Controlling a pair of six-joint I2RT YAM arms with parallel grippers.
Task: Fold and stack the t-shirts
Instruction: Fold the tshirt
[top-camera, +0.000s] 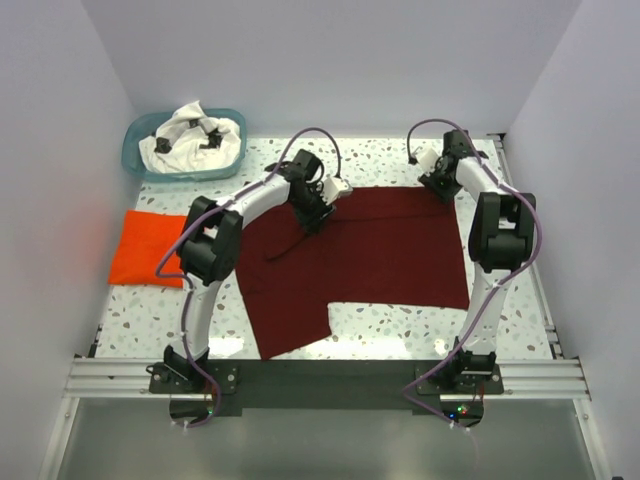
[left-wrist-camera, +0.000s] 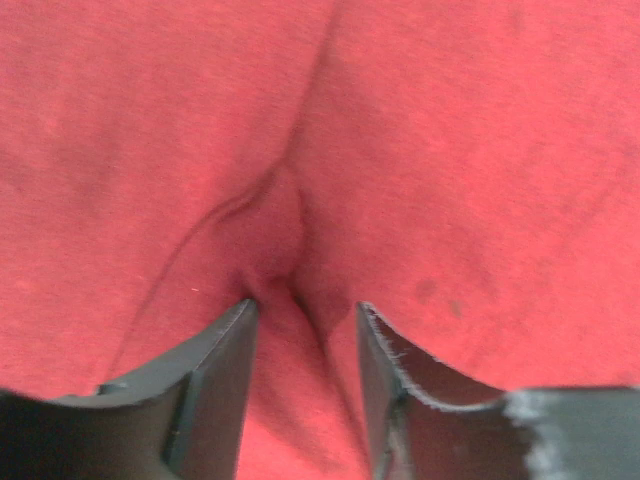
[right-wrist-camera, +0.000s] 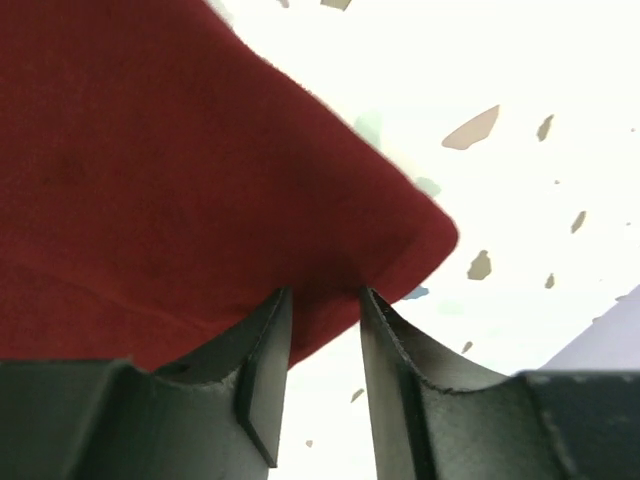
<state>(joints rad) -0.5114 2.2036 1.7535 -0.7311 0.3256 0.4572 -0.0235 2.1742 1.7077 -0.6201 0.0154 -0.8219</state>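
Maroon t-shirt (top-camera: 380, 250): item in hand, lying open across the middle of the speckled table (top-camera: 400, 325), far hem running left to right, one sleeve or flap reaching toward the near edge on the left side. Fold status, by my judgement: not begun or barely begun, as the cloth lies in a single broad layer with a notch cut out of its near edge. Surface mostly flat, with one loose crease near my left gripper (left-wrist-camera: 305, 305). That gripper sits on the far edge, left of centre, jaws closing on a small pucker of the fabric, which rises between the fingers in the left wrist view. Right gripper (right-wrist-camera: 325, 295): at the far right corner of the same shirt, jaws part open around the hemmed corner, bare table beyond it. Orange-red t-shirt (top-camera: 150, 248): at the left edge of the table, well apart from the maroon one, a neat flat rectangle, counted as folded. White t-shirt (top-camera: 190, 135): crumpled, black print showing, heaped in the teal basket (top-camera: 135, 160) at the far left corner, untouched. Tally: one folded, one being handled, one waiting; no stack built yet.
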